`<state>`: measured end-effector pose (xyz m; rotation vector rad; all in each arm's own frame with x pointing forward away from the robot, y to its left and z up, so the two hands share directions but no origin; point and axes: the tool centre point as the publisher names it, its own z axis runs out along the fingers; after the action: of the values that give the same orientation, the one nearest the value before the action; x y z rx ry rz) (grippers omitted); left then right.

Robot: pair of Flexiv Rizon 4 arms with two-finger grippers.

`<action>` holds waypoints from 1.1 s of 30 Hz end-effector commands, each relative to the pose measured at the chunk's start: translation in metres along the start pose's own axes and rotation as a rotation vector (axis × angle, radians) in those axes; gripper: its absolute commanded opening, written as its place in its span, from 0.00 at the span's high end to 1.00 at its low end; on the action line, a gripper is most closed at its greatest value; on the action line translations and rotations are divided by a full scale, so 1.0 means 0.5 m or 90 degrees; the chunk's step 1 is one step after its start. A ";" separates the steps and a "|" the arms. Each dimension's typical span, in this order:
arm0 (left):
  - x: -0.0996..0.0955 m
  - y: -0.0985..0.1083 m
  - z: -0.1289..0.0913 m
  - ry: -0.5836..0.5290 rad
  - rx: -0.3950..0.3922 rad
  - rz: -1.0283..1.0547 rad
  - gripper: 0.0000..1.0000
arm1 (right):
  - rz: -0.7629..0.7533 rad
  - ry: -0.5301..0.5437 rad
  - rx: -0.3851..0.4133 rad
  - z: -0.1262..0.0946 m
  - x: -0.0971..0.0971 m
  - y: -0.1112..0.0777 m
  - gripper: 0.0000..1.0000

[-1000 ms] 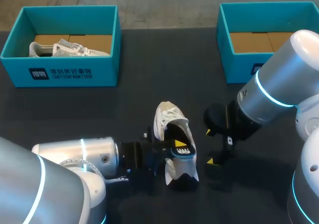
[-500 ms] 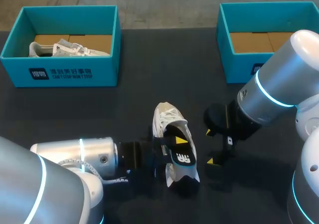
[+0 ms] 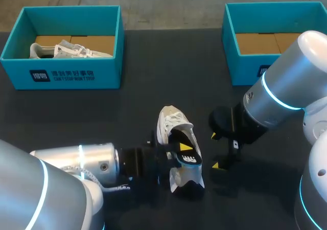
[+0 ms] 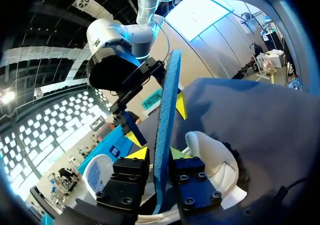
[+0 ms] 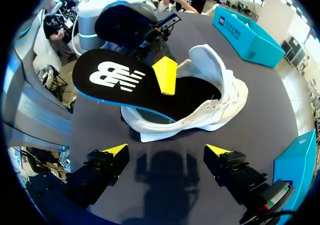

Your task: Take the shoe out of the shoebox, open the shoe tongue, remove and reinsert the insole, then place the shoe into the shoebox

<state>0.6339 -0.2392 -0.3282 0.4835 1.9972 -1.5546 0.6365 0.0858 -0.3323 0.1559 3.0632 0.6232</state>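
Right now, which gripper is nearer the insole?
Left. The left gripper is shut on the insole; the right gripper sits open beside the shoe, touching neither.

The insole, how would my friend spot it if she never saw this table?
Look at the middle of the dark table, where a white lace-up sneaker lies. The flat black insole sticks out of it, pinched by the left gripper. Only it has a blue underside and a white logo.

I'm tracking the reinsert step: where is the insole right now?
In the head view it is low in the middle: the insole is held by the left gripper, one end at the opening of the shoe on the table.
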 end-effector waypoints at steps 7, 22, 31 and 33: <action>0.003 -0.002 0.005 0.004 -0.008 0.006 1.00 | 0.000 -0.003 0.000 0.003 0.002 0.000 0.00; -0.001 0.049 0.016 0.006 -0.037 0.042 1.00 | 0.000 -0.003 0.000 0.003 0.002 0.000 0.00; 0.000 0.057 0.017 0.011 -0.044 0.037 1.00 | 0.000 -0.003 0.000 0.003 0.002 0.000 0.00; 0.002 0.053 0.017 0.013 -0.041 0.034 1.00 | 0.000 -0.003 0.000 0.003 0.002 0.000 0.00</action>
<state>0.6502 -0.2387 -0.3519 0.5207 2.0165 -1.4563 0.6365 0.0858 -0.3323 0.1560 3.0632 0.6232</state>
